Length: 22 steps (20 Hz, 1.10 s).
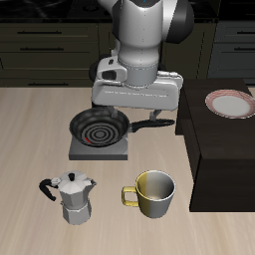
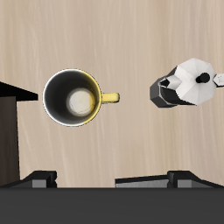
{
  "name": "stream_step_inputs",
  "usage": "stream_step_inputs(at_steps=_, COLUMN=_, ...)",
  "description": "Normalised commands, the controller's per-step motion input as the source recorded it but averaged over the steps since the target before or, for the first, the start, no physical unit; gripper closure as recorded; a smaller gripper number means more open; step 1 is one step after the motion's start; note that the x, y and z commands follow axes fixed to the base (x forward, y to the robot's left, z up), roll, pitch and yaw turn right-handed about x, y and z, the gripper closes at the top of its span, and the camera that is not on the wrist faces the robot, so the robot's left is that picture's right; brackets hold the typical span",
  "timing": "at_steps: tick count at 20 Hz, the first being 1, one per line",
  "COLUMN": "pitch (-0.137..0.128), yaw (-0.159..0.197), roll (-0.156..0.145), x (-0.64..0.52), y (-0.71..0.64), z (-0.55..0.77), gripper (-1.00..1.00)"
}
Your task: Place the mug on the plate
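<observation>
I see the dark raised block [image 1: 221, 149] carrying the plate [image 1: 231, 103] at its back. The frying pan [image 1: 100, 127] sits on a grey stand behind the mug [image 1: 154, 193], which stands upright beside the moka pot [image 1: 74, 196]. The gripper's fingers are far apart, so it is open.

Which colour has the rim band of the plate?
Pinkish-red, around the white plate; it shows best in the exterior view.
</observation>
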Motion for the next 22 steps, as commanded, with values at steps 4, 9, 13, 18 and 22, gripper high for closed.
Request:
stream_step_inputs(at_steps=4, pitch=-0.011, yaw=0.023, roll=-0.002, x=0.09, y=0.06, z=-0.06, gripper=-1.00)
stream_step_inputs(at_steps=9, pitch=0.005, yaw=-0.017, roll=-0.008, x=0.19, y=0.11, z=-0.09, gripper=-1.00)
stream_step_inputs(at_steps=13, pitch=-0.010, yaw=-0.020, roll=-0.013, x=0.09, y=0.17, z=-0.07, gripper=-1.00)
stream_step_inputs(at_steps=18, pitch=-0.042, yaw=-0.002, roll=-0.015, x=0.05, y=0.18, z=-0.03, gripper=-1.00)
stream_step_inputs(at_steps=22, pitch=-0.024, yaw=0.004, roll=0.016, x=0.06, y=0.18, z=-0.28, gripper=-1.00)
